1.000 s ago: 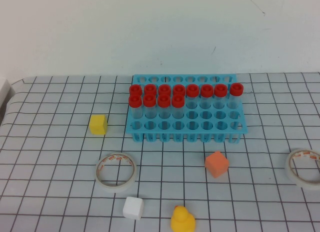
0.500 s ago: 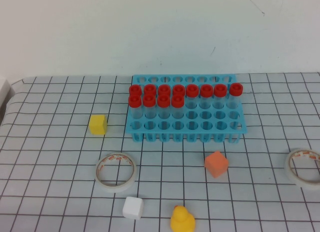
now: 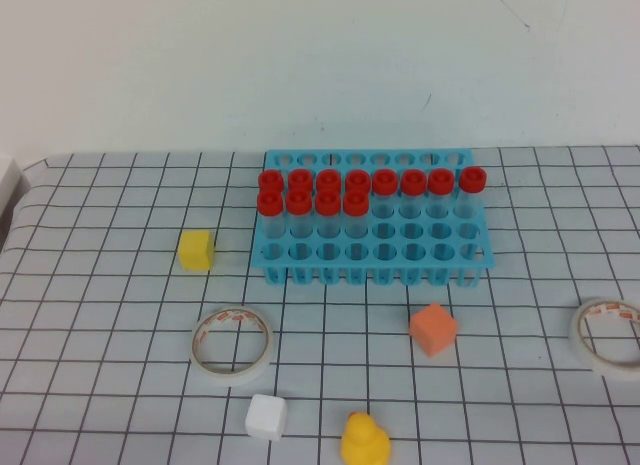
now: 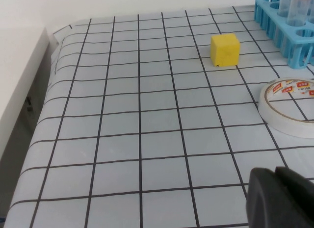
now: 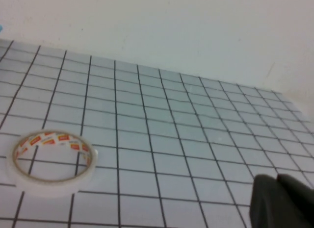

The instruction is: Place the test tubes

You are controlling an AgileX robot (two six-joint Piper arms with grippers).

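You have the left gripper point(image 4: 277, 196) shut, empty, low over the worktop point(image 4: 147, 139); test tubes point(image 3: 329, 202) stand well ahead of it, held upright by the blue rack point(image 3: 370, 270); right gripper point(image 5: 282, 201) shut, empty, near a tape roll point(image 5: 49, 162)

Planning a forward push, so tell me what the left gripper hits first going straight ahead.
Probably the tape roll, lying ahead of the shut left gripper, low over the table's left part; the blue rack stands beyond. Right gripper, shut, sits low at right.

Smooth blue plastic rack point(image 3: 370, 275), clear tubes point(image 3: 300, 228) with matt red caps point(image 3: 300, 200) — smooth gridded table covering point(image 3: 100, 315)
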